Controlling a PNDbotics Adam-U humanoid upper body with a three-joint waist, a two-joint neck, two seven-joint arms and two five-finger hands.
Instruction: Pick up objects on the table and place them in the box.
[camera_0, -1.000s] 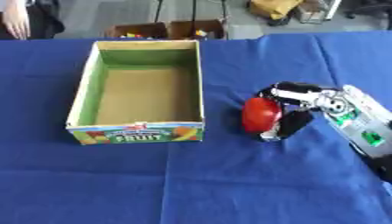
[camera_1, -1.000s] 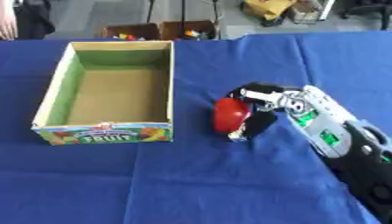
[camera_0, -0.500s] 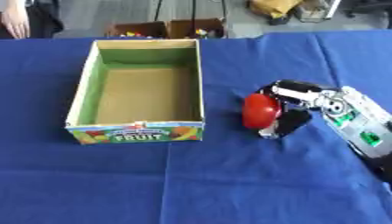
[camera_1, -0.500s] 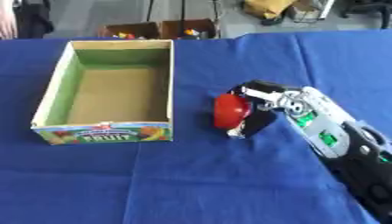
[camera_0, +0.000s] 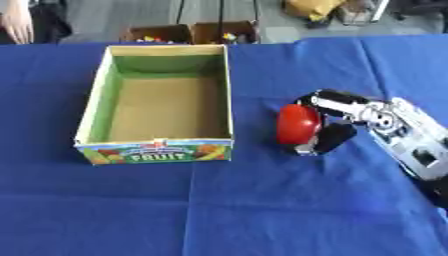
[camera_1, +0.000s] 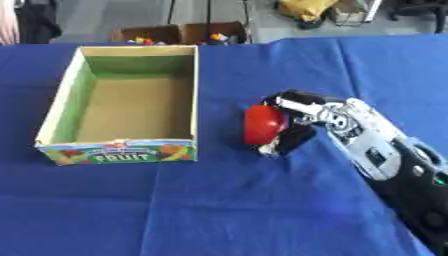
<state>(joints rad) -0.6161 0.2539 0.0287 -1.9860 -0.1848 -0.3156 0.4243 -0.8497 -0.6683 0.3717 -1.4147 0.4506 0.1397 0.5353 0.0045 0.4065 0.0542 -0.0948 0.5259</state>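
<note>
Head-cam view looking down on a table w/ a blue cloth. Left of centre sits an open cardboard box, long side running away from the camera, green inner walls, brown floor, nothing inside. Its near wall has a colourful label reading "FRUIT".

Right of the box, well apart from it, a round red object, prob. an apple or tomato, can't tell which, is on or just above the cloth. The robot's right hand comes in from the lower right on a silver and black forearm. Its fingers curl over the top & right side of the red object, and the thumb wraps under it at the near side, so the hand is grasping the red object. Can't tell whether the object is lifted or resting on the cloth; a dark shadow lies on the cloth to its left.

Left hand isn't visible in either view.

Beyond the far table edge, on the floor, are two small brown boxes w/ bits of bright colour inside; contents too small to make out.
</note>
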